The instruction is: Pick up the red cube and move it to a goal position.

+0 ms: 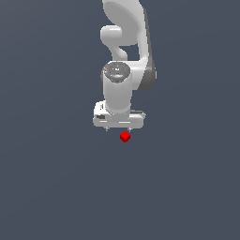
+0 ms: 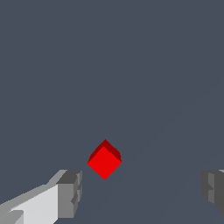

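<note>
The red cube [image 1: 124,136] is a tiny bright red block lying on the grey floor, just below the white gripper [image 1: 118,128] in the exterior view. In the wrist view the cube [image 2: 104,160] sits turned corner-on, between the two grey fingertips [image 2: 71,192] but nearer the one on the white finger. The jaws stand wide apart and hold nothing. The gripper hangs above the cube, pointing down, and does not touch it.
The white arm [image 1: 126,56] rises behind the gripper in the exterior view. A plain dark grey floor [image 1: 56,178] fills the rest of both views.
</note>
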